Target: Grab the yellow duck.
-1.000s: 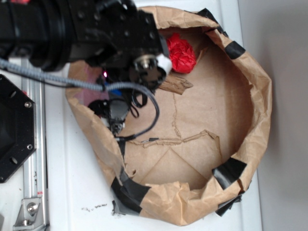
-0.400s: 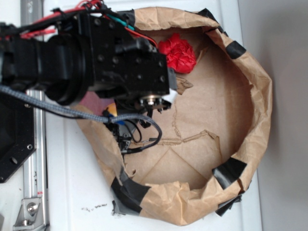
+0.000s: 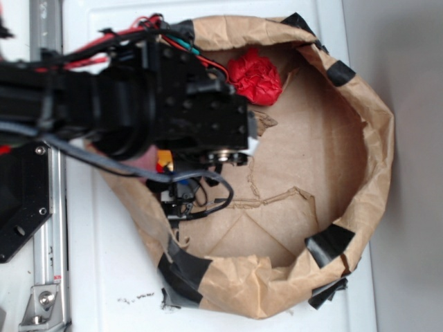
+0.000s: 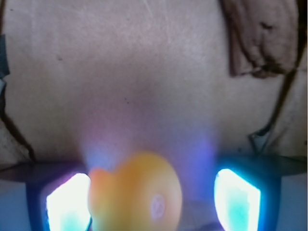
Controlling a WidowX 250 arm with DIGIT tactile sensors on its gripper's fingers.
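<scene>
The yellow duck (image 4: 136, 192) sits at the bottom of the wrist view, blurred by closeness, between the two glowing fingers (image 4: 67, 202) of the gripper (image 4: 144, 204); it lies off-centre, close against the finger on the view's left, with an open gap between it and the finger on the view's right (image 4: 237, 198); whether it touches the nearer finger cannot be told through the blur. The fingers stand apart, not yet closed on the toy. No long axis of the duck can be read; it shows only as a rounded lump with a smaller bulge toward the left finger. Beneath it is the crumpled floor of the brown paper bag (image 3: 377, 138). In the exterior view the arm hides only part of the duck; the red paper wad (image 3: 256, 76) lies well apart, near the bag's far wall. My judgement: closing should catch the duck, though one finger would meet it first and may nudge it sideways.
</scene>
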